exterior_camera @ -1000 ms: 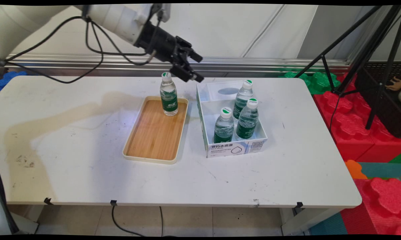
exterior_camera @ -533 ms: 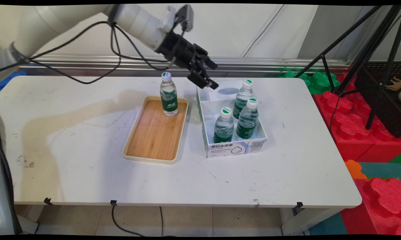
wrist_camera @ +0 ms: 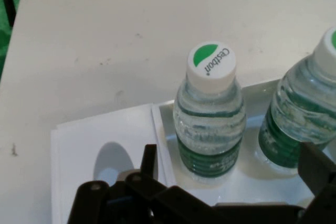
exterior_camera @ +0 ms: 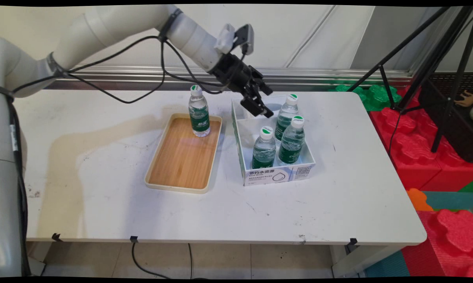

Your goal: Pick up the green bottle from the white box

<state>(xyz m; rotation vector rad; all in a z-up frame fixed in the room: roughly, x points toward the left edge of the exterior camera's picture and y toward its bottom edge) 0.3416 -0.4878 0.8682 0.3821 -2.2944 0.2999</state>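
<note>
Over the box: the black gripper (exterior_camera: 261,107) hung above the far end of the white carton (exterior_camera: 277,175), tilted down and to the right, with nothing held.
Fingers: they stood apart, one (wrist_camera: 148,162) rising at the lower left of the hand view and the other (wrist_camera: 318,170) at the lower right; the spread looked fairly wide.
Nearest thing: the far bottle (exterior_camera: 286,114) (wrist_camera: 210,116), upright in the carton, white cap with a green mark, just beside the gripper on its right in the main view and not touched.
Other bottles in the carton: two more stood upright toward the near end, the left one (exterior_camera: 264,148) and the right one (exterior_camera: 292,140), close together; the right one's shoulder showed at the hand view's right edge (wrist_camera: 302,114).
Tray: a wooden tray (exterior_camera: 181,157) with a cream rim lay left of the carton, apart from it.
Lone bottle: one bottle (exterior_camera: 198,112) stood upright on the tray's far end.
Table: white, scuffed and stained (exterior_camera: 103,196).
</note>
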